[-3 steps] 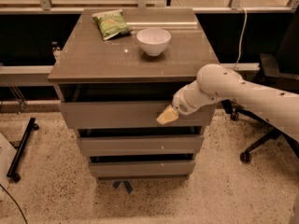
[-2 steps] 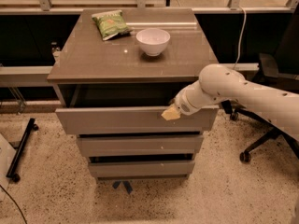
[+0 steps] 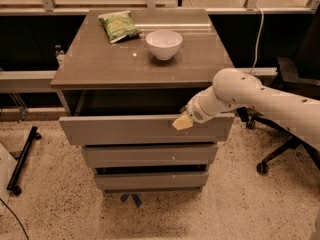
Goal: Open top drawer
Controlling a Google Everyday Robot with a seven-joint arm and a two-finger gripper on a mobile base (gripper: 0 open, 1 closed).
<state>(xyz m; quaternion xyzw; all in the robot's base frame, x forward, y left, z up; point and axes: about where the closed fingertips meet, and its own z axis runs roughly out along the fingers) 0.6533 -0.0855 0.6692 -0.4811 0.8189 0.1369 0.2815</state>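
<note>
The top drawer (image 3: 125, 130) is the wide grey-brown flat front at the top of the cabinet. It stands pulled out toward me, with a dark gap between its front and the cabinet top. My gripper (image 3: 183, 122) is at the upper edge of the drawer front, right of its middle, with its cream-coloured tip touching the edge. My white arm reaches in from the right.
A white bowl (image 3: 163, 44) and a green snack bag (image 3: 118, 25) lie on the cabinet top (image 3: 100, 64). Two narrower drawer fronts (image 3: 150, 155) sit shut below. An office chair base (image 3: 275, 144) stands right. A black stand leg (image 3: 22, 159) lies left.
The top drawer slid further out toward me earlier, but it and my gripper have now stopped. The bowl and bag have not moved.
</note>
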